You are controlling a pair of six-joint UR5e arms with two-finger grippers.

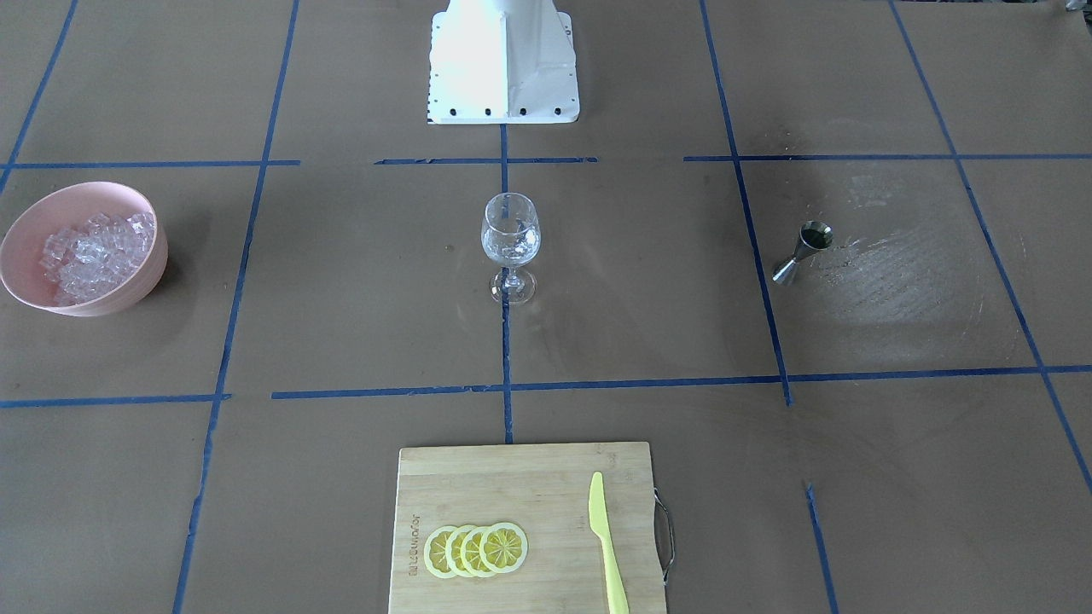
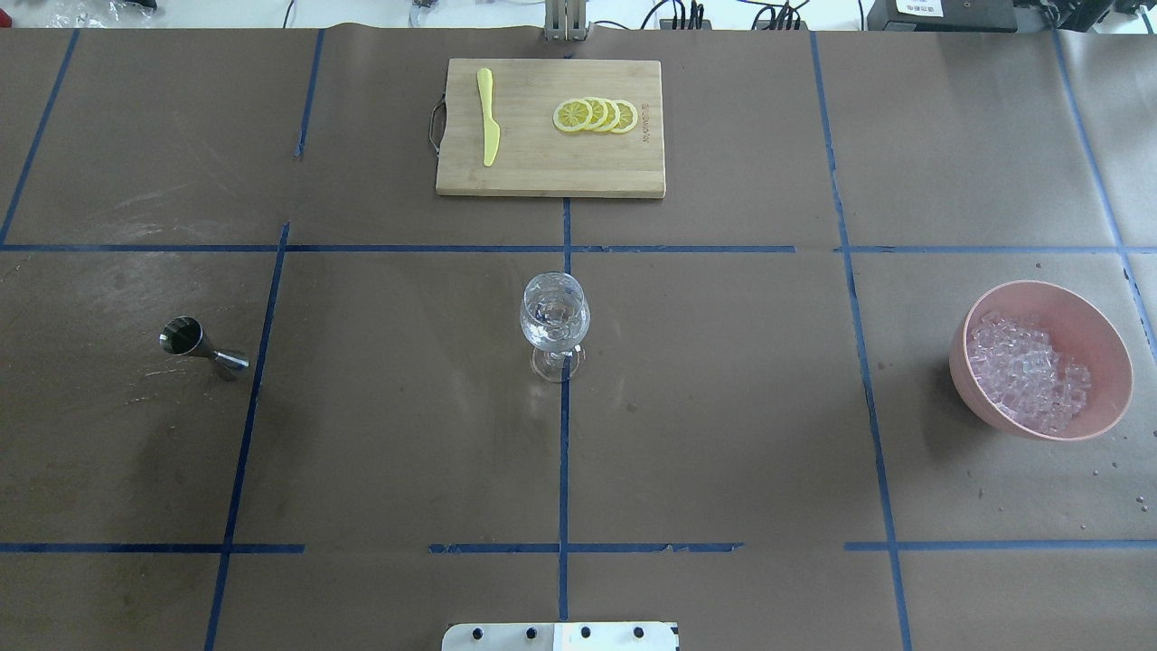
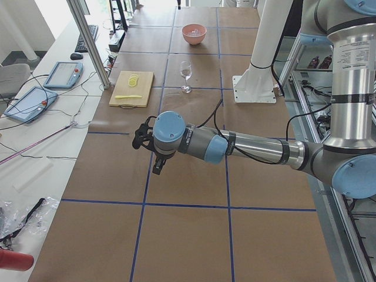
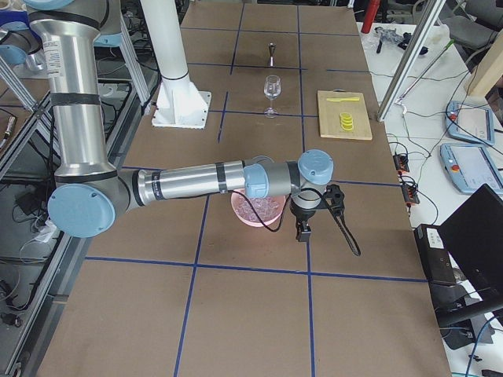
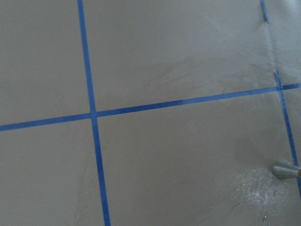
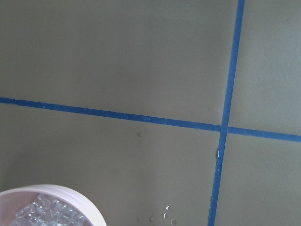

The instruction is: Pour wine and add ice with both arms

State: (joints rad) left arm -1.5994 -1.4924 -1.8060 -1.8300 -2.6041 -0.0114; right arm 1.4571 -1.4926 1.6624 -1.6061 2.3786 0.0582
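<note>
Well, the heap of small clear ice cubes (image 2: 1026,371) sits in the round pink bowl (image 2: 1098,339), on the robot's right side of the brown paper-covered table (image 2: 723,407). A little clear wine (image 2: 553,327) seems to lie in the clear stemmed glass (image 1: 510,230) at the centre. The small steel jigger (image 1: 802,250) stands well apart on the left side. The right gripper (image 4: 302,230) hangs beside the bowl and the left gripper (image 3: 158,168) hangs above the paper; I cannot tell how either's jaws stand. Yellow lemon slices (image 2: 597,115) and a yellow-green plastic knife (image 2: 488,127) lie on the bamboo cutting board (image 2: 542,167).
</note>
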